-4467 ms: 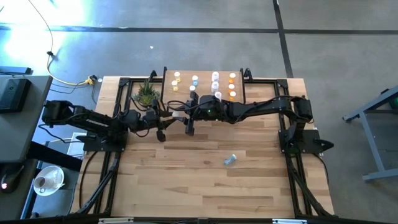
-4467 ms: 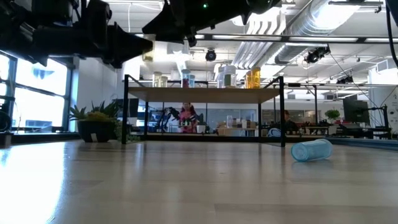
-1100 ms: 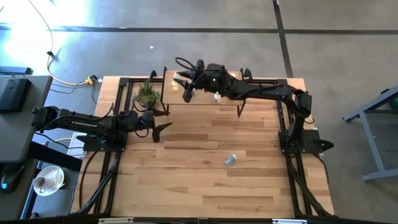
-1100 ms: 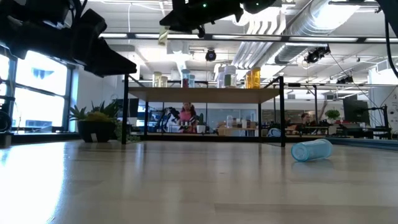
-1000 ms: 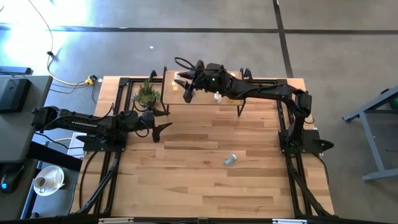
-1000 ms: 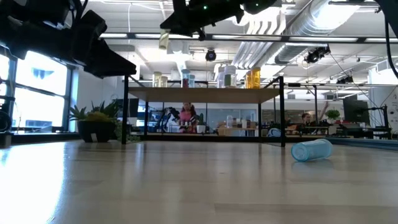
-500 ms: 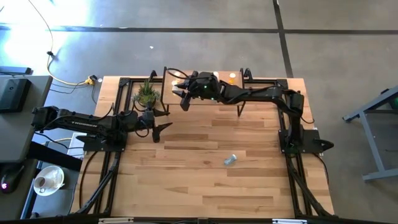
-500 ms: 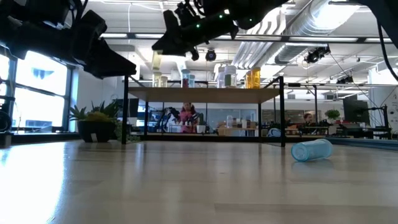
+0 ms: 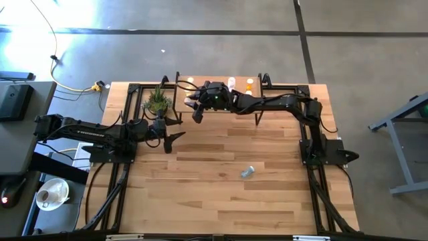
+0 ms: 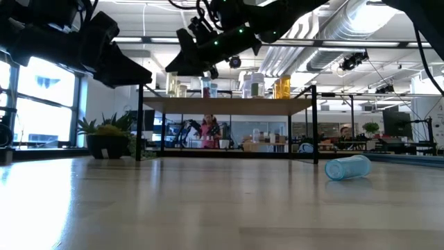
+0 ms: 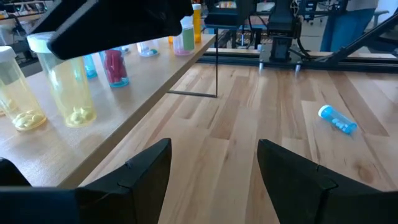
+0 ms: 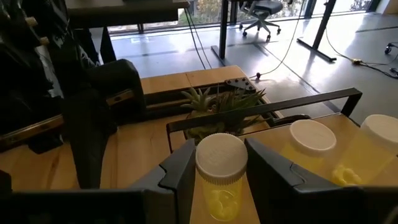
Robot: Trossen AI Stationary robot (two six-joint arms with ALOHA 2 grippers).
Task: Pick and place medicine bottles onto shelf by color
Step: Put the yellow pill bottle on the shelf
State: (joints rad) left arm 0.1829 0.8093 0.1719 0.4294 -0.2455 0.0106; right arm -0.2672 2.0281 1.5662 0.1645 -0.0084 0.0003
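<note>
My right gripper [image 12: 221,171] is shut on a yellow medicine bottle [image 12: 220,177] with a white cap. It is over the left end of the shelf [image 10: 229,103], and the low view shows the bottle [image 10: 171,83] just above the shelf top. Two more yellow bottles [image 12: 314,140] stand beside it. Blue, pale and orange bottles [image 10: 253,87] stand farther along the shelf. A blue bottle [image 9: 247,172] lies on its side on the table. My left gripper [image 9: 167,139] waits open near the table's left side. My right gripper pinches the yellow bottle's upper body [image 12: 202,186], just below the white cap, between its two fingers. The fingers come nearly level from the table's right, slanting slightly down. The bottle is upright, its base at the shelf top; whether it rests there I cannot tell.
A small green potted plant [image 9: 158,100] stands on the table just left of the shelf. The shelf's black legs [image 10: 141,121] rise at its corners. Bare planks lie between the shelf and the table's near edge, around the lying blue bottle [image 11: 337,119].
My right gripper has sunk toward the shelf's left end, carrying the yellow bottle upright from well above the shelf to just over its top. It has tipped a little further downward. The left arm has moved a little down and sideways, and its gripper has opened.
</note>
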